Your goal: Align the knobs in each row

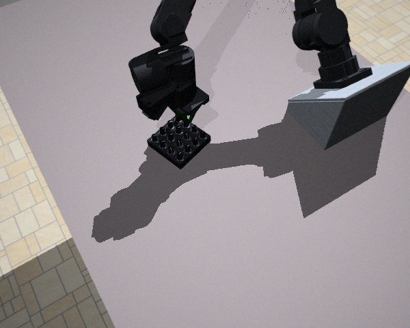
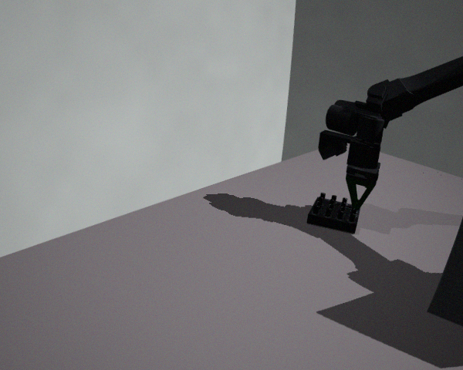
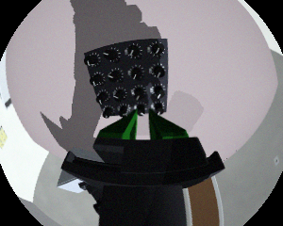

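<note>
From my station I saw the black knob box [image 1: 180,164] [image 2: 330,225] [image 3: 124,63] flat on the matte desk [image 1: 233,247] [image 2: 143,298] [image 3: 217,71], inward from its left edge in the top view. The slim green tips of the gripper [image 1: 187,121] [image 2: 356,207] [image 3: 142,112] stood close together at a small round knob [image 3: 141,109] of the nearest row in the wrist view; whether they pinched it, I could not tell. They pointed downward, I think, so a wrist turn could rotate one knob and spare its neighbours.
</note>
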{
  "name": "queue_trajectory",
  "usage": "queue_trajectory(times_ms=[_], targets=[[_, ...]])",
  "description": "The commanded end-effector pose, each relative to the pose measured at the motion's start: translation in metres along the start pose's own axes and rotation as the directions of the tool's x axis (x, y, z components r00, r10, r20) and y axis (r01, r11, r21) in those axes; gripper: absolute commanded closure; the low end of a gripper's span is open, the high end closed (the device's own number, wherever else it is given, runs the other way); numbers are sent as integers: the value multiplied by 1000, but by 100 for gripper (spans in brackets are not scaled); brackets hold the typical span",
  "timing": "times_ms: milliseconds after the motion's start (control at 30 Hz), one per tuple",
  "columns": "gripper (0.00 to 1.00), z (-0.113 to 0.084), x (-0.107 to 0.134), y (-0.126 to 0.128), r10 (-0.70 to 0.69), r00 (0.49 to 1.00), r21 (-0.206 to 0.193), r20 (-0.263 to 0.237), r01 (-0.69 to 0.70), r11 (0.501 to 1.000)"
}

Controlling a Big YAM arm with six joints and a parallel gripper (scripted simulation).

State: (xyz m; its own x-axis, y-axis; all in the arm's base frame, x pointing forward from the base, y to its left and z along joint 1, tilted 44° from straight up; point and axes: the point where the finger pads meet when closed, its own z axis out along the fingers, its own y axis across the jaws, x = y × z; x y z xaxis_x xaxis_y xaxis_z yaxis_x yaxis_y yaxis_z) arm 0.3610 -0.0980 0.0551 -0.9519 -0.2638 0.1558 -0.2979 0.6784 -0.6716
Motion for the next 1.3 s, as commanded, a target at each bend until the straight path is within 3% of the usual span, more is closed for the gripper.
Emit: queue_trajectory(times_ms=[0, 333, 367, 1267], targets=[[82, 1, -7, -1, 2, 1000, 6, 11, -2, 1000], [82, 1, -7, -1, 2, 1000, 6, 11, -2, 1000], [92, 1, -7, -1, 2, 1000, 6, 11, -2, 1000], [92, 1, -8, -2, 4, 1000, 7, 12, -4, 1000]])
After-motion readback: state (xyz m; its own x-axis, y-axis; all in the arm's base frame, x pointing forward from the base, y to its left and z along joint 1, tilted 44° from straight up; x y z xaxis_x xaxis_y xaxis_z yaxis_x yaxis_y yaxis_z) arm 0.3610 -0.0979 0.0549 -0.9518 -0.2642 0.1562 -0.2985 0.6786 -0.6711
